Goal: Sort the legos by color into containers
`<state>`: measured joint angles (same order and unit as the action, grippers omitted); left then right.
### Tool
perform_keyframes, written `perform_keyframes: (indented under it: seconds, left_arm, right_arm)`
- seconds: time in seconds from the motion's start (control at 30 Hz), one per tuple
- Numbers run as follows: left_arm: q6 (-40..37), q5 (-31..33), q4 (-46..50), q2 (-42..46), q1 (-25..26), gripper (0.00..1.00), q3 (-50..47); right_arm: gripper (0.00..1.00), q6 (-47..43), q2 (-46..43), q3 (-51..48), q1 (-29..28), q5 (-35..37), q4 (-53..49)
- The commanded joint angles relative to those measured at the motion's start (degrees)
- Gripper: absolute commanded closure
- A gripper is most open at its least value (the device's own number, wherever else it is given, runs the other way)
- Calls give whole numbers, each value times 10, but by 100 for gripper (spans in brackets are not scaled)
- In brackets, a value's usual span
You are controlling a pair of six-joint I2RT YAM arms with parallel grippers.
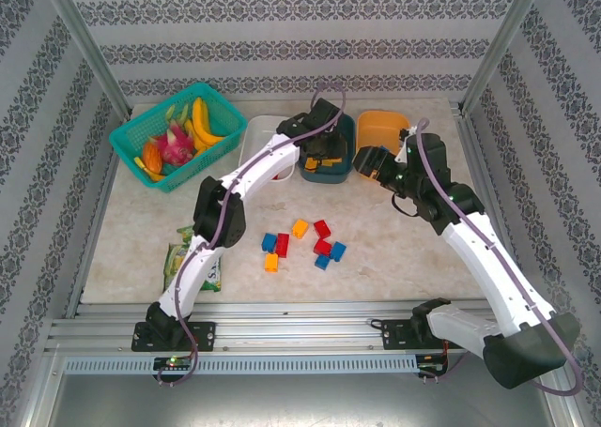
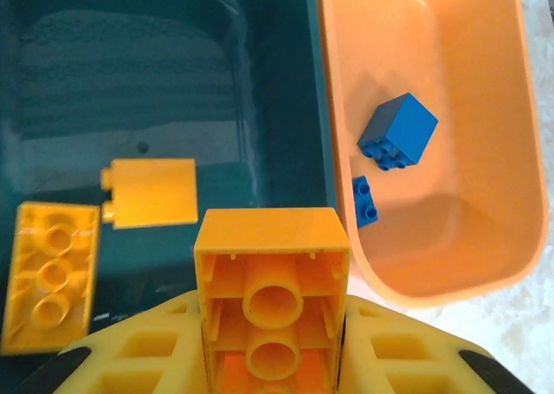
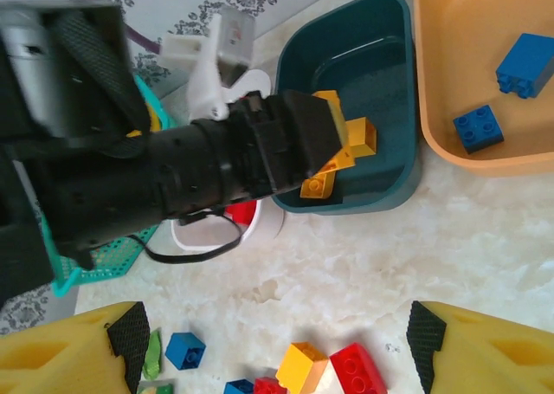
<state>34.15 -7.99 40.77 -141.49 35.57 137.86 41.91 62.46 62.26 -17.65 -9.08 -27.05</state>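
Clamping a yellow lego (image 2: 270,264) between its pads, the left gripper (image 2: 273,351) hangs over the dark teal tub (image 2: 130,74), where two more yellow legos (image 2: 151,193) lie at its 10 o'clock (one of them underside up). At its 2 o'clock the orange tub (image 2: 450,74) holds two blue legos (image 2: 398,130). The right gripper (image 1: 364,162), jaws spread with nothing between them, sits at that tub's 7 o'clock in the top view, with the loose legos (image 1: 300,241) at its own 7 o'clock.
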Motion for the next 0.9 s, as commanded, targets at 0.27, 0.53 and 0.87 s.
perform_keyframes:
  seconds: [0.27,0.53,0.87]
  left_arm:
    - [-26,-62,-63,-67,-9,63,29]
    - [-16,-69,-43,-62,-11,44,36]
    - [37,-27,23,64,-16,38,25]
  right_arm:
    - [19,46,-9,-16,33,-31,25]
    - [19,40,-8,-23,34,-35,13]
    - [21,-37,-1,3,-6,-31,-55]
